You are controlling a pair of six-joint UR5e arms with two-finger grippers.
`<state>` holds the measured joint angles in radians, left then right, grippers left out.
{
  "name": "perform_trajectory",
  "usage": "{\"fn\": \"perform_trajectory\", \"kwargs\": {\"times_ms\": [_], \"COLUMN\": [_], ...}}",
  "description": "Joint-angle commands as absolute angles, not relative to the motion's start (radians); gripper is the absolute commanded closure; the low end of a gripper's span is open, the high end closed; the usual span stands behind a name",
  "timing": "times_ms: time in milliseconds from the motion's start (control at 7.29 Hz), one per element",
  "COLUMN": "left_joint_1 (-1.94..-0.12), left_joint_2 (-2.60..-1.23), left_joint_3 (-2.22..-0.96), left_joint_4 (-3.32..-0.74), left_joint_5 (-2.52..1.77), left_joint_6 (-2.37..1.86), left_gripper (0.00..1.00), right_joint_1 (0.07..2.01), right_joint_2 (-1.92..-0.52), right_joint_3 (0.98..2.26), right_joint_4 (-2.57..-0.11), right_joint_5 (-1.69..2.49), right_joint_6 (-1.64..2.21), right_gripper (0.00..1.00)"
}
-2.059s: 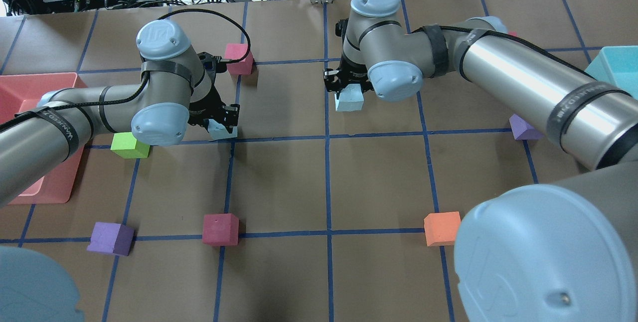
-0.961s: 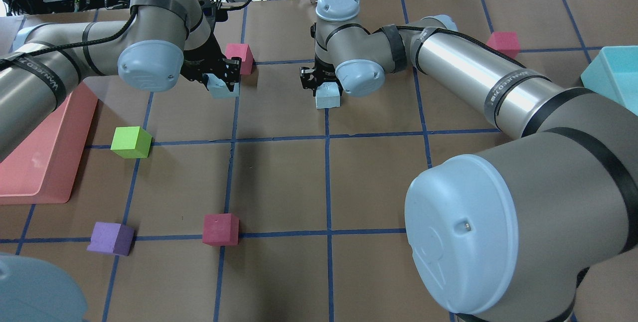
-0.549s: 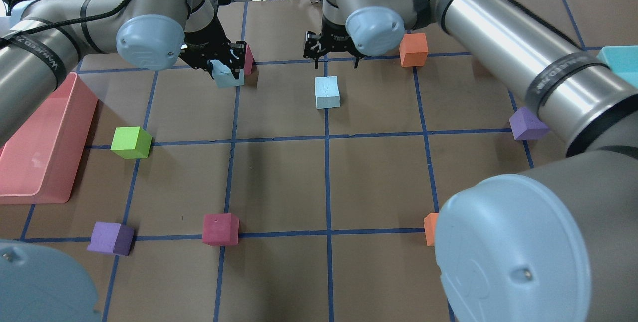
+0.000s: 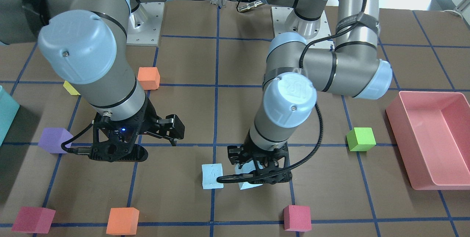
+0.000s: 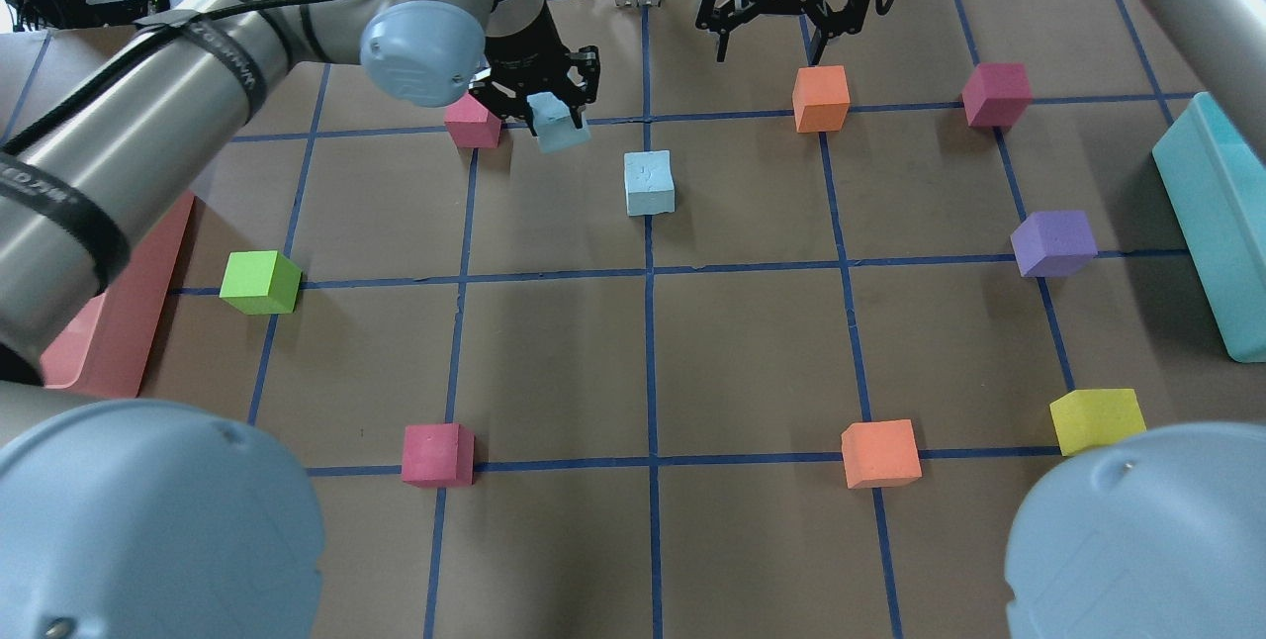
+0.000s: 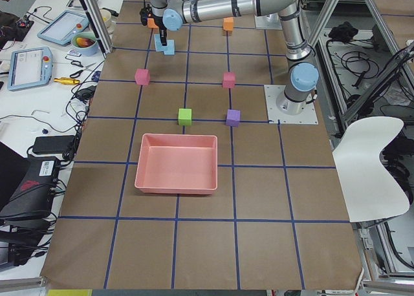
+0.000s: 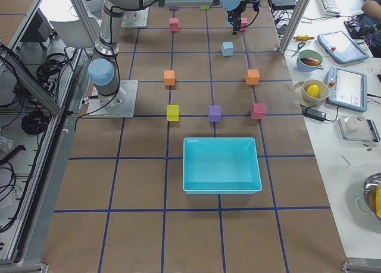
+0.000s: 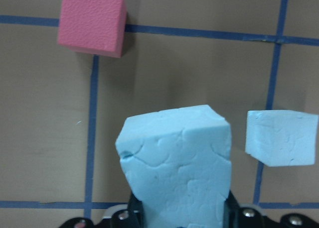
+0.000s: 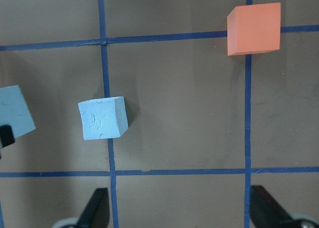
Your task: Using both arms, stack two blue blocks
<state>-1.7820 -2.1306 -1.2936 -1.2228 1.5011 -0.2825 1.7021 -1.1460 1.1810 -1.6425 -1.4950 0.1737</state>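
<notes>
One blue block lies flat on the brown table near the centre grid line; it also shows in the front view and the right wrist view. My left gripper is shut on the other blue block, holding it tilted above the table, just left of and apart from the lying block. In the left wrist view the held block fills the centre, with the lying block to its right. My right gripper is open and empty, raised over the table's far edge.
A pink cube sits close to the left of the held block. Orange, pink, purple, green and yellow cubes are scattered around. A pink tray stands on the left side and a teal bin on the right.
My right gripper let go of its blue block on the table, rose and drew back to the far edge. My left gripper carried its blue block right, toward the lying one.
</notes>
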Motion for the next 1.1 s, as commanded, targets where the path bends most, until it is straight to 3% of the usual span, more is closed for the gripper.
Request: {"fn": "perform_trajectory", "kwargs": {"times_ms": [0,275,549,961], "left_joint_1": [-1.854,-1.890,-1.913,-1.913], "left_joint_2": [-2.215,-2.240,-2.260,-2.234], "left_joint_3": [-1.200,-1.198,-1.206,-1.230], "left_joint_4": [-1.227,-1.220,-1.209,-1.229], "left_joint_5": [1.549,1.536,1.516,1.517], "left_joint_6": [-0.336,-0.411,-0.434,-0.419], "left_gripper": [0.93,0.93,0.93,0.93], "right_joint_1": [1.689,1.681,1.626,1.625], "right_joint_2": [-1.193,-1.303,-1.446,-1.447], "right_joint_3": [1.187,1.308,1.501,1.465], "right_joint_4": [-1.632,-1.533,-1.625,-1.652], "right_joint_5": [-1.509,-1.577,-1.559,-1.566], "right_joint_6": [0.152,0.054,0.035,0.032], "right_gripper": [0.00,0.00,0.00,0.00]}}
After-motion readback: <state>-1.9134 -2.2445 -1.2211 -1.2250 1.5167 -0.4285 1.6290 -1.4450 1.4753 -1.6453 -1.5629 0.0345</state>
